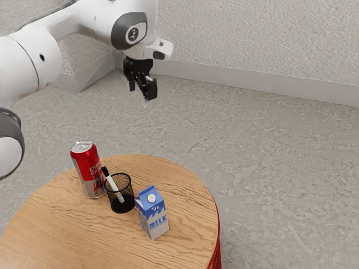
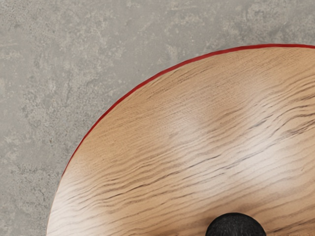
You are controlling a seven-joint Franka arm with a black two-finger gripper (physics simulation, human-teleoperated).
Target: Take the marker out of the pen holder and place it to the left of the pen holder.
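Gripper (image 1: 142,93) was up high, well apart from the round wood surface (image 1: 67,227), jaws spread, black-capped marker (image 1: 116,189) was tilted in mesh pen holder (image 1: 127,204), holder stood btwn red/silver can (image 1: 88,171) (ext. view's L) & milk carton (image 1: 153,213) (ext. view's R), gray floor (image 1: 280,168) lay beyond.

A textured off-white wall (image 1: 252,33) stands far across the mottled grey floor (image 1: 280,151); a round, red-edged wooden table (image 1: 188,196) sits near.

Arm (image 1: 81,19) raised — claw (image 1: 142,93) pointing down, spread apart.
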